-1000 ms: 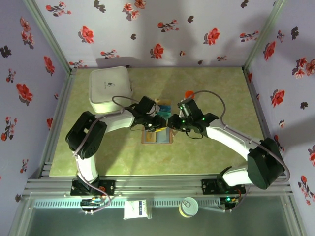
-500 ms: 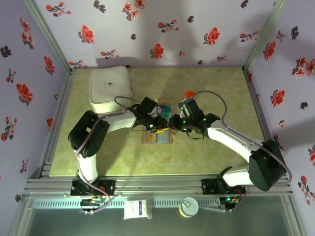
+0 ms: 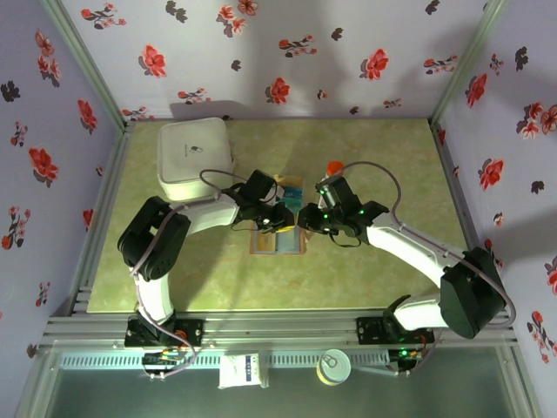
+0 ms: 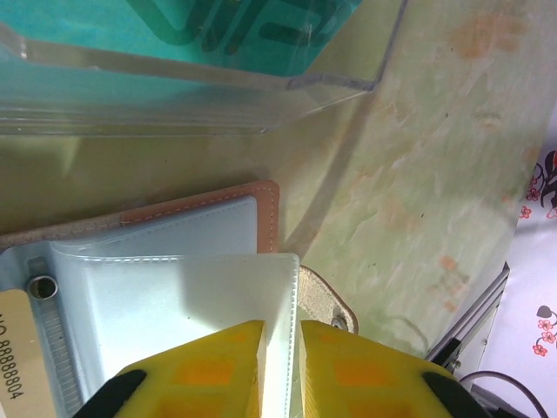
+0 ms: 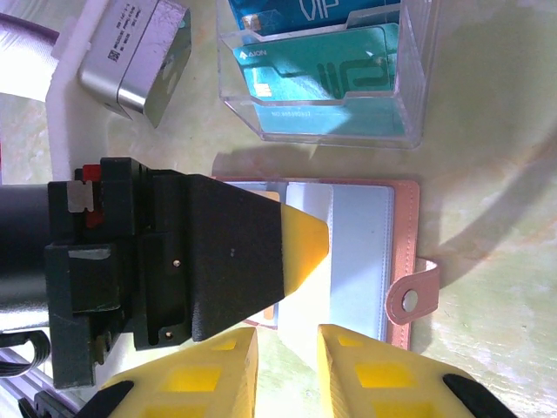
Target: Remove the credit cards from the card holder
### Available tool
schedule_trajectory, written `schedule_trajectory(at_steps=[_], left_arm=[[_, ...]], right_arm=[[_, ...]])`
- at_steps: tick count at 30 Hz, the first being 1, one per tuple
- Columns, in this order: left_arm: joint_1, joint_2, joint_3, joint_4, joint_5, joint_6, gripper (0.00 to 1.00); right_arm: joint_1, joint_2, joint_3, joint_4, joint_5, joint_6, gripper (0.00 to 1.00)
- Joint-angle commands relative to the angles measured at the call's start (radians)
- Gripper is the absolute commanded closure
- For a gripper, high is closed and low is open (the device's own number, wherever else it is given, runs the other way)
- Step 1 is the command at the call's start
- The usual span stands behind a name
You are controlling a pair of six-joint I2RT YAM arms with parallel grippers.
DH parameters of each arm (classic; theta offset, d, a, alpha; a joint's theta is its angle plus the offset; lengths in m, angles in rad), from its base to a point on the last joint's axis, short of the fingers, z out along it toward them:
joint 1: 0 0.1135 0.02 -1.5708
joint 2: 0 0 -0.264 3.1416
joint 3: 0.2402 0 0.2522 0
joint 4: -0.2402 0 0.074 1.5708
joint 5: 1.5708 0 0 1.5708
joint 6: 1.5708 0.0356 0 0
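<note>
Card holder [image 3: 278,242] lies open mid-worktop [image 3: 383,157], with teal credit cards [image 5: 326,70] already sitting in the clear stand [image 5: 411,96] at its 12 o'clock. Left gripper [image 4: 280,335] is closing on a clear inner page [image 4: 174,287] of the holder. Right gripper [image 5: 287,344] hangs at the holder's 6 o'clock in its own wrist view, fingers apart, nothing in them. A tan card [image 4: 16,348] peeks out at 9 o'clock in the left wrist view. Looks mid-extraction to me: next, the right one needs to line up edge-on with that card and nip it while the left pins the page
</note>
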Motion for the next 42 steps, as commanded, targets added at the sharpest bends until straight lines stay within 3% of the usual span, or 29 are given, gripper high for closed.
schedule_trajectory(at_steps=[1, 16, 30, 42], left_arm=[[-0.003, 0.03, -0.005, 0.006, 0.012, 0.013, 0.84], [-0.031, 0.127, 0.018, 0.062, 0.02, -0.022, 0.8], [-0.012, -0.063, 0.003, 0.021, -0.021, -0.001, 0.78], [0.109, -0.204, -0.162, -0.029, -0.062, 0.055, 0.84]], right_arm=[[-0.005, 0.001, -0.028, 0.021, -0.006, 0.025, 0.75], [-0.004, -0.029, -0.046, 0.015, 0.002, 0.028, 0.75], [0.014, -0.019, -0.037, 0.061, -0.012, 0.051, 0.75], [0.102, 0.197, 0.058, 0.124, -0.069, 0.076, 0.77]])
